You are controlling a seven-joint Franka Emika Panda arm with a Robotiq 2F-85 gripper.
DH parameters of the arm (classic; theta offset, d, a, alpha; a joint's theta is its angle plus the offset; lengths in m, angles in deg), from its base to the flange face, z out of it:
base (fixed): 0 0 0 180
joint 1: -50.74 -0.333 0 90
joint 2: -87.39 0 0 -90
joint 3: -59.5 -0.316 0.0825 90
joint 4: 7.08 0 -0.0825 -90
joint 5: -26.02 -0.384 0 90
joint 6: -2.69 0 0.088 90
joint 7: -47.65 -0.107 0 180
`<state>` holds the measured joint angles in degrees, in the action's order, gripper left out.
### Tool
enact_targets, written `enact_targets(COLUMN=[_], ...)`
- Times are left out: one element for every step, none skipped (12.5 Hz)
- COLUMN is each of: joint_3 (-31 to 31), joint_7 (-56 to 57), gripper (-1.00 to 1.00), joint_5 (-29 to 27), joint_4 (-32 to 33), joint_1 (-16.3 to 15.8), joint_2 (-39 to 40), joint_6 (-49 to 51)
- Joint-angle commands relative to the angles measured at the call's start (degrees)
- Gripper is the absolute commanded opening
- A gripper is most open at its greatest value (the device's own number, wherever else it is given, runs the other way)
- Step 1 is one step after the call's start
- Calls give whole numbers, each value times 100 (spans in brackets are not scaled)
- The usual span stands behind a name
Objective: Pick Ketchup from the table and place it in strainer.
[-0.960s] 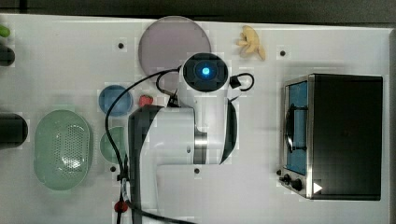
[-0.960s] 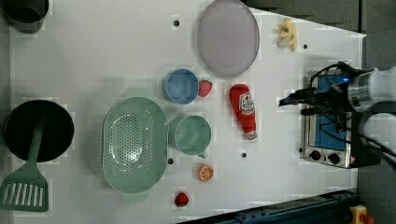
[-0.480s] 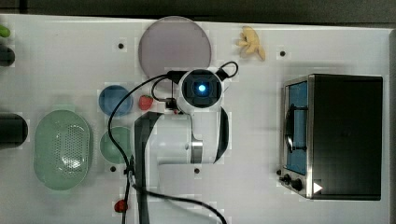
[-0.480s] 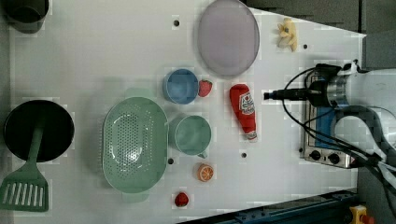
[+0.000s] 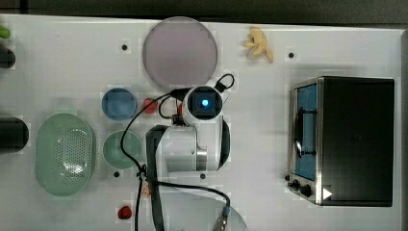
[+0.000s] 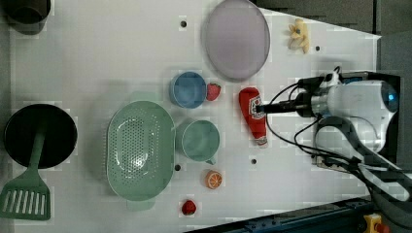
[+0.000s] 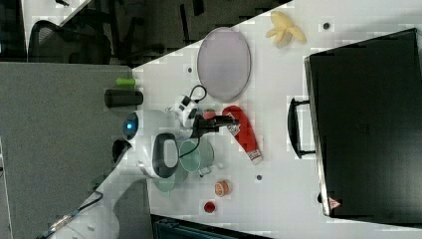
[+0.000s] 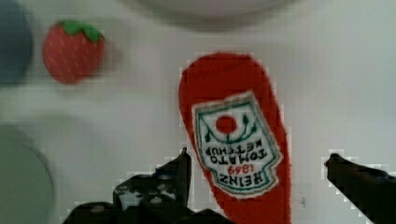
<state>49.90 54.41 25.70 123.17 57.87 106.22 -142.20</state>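
While my gripper (image 8: pixel 254 172) hangs spread wide and holding nothing, the ketchup (image 8: pixel 236 140) lies flat on the counter (image 6: pixel 107 58) below its fingers (image 8: pixel 180 170), label up. In the left view the ketchup (image 6: pixel 253 116) sits just beside the green mug (image 6: pixel 198 140) and near the strawberry (image 6: pixel 213 91), which lies just beside the blue bowl (image 6: pixel 187 89). The strainer (image 6: pixel 141 150), at the left view's left of the mug, has nothing in it; mug and bowl look empty too. The mug stands between ketchup and strainer. Purple plate (image 6: pixel 236 39) above in the left view, orange slice (image 6: pixel 213 179) and a second strawberry (image 6: pixel 188 207) below. Banana (image 5: pixel 259 44) and toaster oven (image 5: pixel 344 139) at the top view's right. Black pan (image 6: pixel 40 136) with a green spatula (image 6: pixel 26 196) at the left view's far left.
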Motion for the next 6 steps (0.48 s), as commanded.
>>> enact_targets(joint_3=[26,22,20,26,30,32], joint_7=[297,300,298,297,298,301], gripper=[100,100,100,100,100,100], joint_5=[91,91,91,91,91,91], joint_4=[186,205,219,210,220,231], joint_1=[-2,-9,-13,-20,-20,-23], joint_2=[265,352,434,496,533,559], joint_6=[-467,-590,-704,-833,-963,-992])
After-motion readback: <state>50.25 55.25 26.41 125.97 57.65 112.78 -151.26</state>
